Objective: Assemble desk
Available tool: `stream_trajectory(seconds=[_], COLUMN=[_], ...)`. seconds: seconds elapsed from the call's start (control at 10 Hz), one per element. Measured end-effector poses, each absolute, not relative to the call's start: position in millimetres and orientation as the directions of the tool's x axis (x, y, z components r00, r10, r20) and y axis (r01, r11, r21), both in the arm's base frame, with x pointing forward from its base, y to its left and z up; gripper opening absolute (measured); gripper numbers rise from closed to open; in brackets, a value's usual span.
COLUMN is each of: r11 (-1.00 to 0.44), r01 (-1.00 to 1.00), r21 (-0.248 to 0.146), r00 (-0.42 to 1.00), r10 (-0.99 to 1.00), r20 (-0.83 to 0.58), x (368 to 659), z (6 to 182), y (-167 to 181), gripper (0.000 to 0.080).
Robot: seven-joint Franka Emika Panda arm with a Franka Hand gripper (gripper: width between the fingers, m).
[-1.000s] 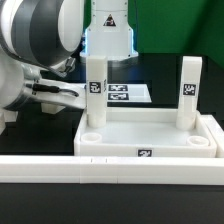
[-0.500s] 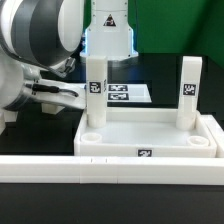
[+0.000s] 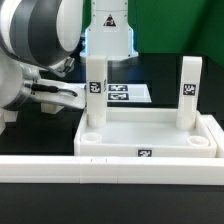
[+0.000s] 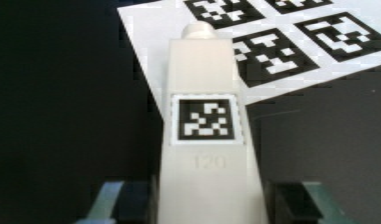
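The white desk top [image 3: 150,133], a tray with a raised rim, lies in the middle of the exterior view. Two white tagged legs stand upright in it: one at its far left corner [image 3: 95,100], one at its far right corner [image 3: 188,90]. My gripper [image 3: 82,95] reaches in from the exterior view's left, at the left leg's height. In the wrist view another leg [image 4: 208,150] fills the space between my gripper [image 4: 210,200], and the dark pads [image 4: 141,200] press against both of its sides.
The marker board [image 3: 128,93] lies flat behind the tray and shows past the leg in the wrist view [image 4: 276,40]. A long white rail [image 3: 60,168] runs along the front. The arm's white base [image 3: 108,30] stands at the back.
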State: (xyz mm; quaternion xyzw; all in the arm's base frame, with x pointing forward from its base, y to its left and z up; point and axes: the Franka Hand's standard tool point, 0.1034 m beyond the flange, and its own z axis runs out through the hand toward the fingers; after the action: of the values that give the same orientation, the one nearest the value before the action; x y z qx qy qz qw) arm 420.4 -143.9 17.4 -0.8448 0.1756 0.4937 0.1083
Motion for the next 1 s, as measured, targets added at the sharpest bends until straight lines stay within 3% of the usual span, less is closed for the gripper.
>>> stream_trajectory(seconds=[0.1,0.2,0.3,0.4,0.5,1.0], r11=[-0.915,-0.915,-0.915,-0.915,-0.915,-0.916], r01=[-0.404,-0.404,-0.404,-0.404,-0.404,-0.402], r21=[-0.01,-0.01,-0.01,-0.01,-0.01,-0.007], r00=[0.451,0.453,0.453,0.452,0.452,0.462], r10=[-0.19,-0.19,-0.19,-0.19,-0.191,-0.197], r20=[-0.872,-0.871,-0.871,-0.871,-0.871,-0.865], x=[420.6,421.2,420.9,420.7,420.7,421.0], z=[18.0,18.6,18.0,17.9,17.9,11.8], y=[-143.9,-143.9,-144.1,-144.1,-144.3,-143.0], gripper=[0.0289,0.0353,0.0539,0.0539,0.062,0.0649])
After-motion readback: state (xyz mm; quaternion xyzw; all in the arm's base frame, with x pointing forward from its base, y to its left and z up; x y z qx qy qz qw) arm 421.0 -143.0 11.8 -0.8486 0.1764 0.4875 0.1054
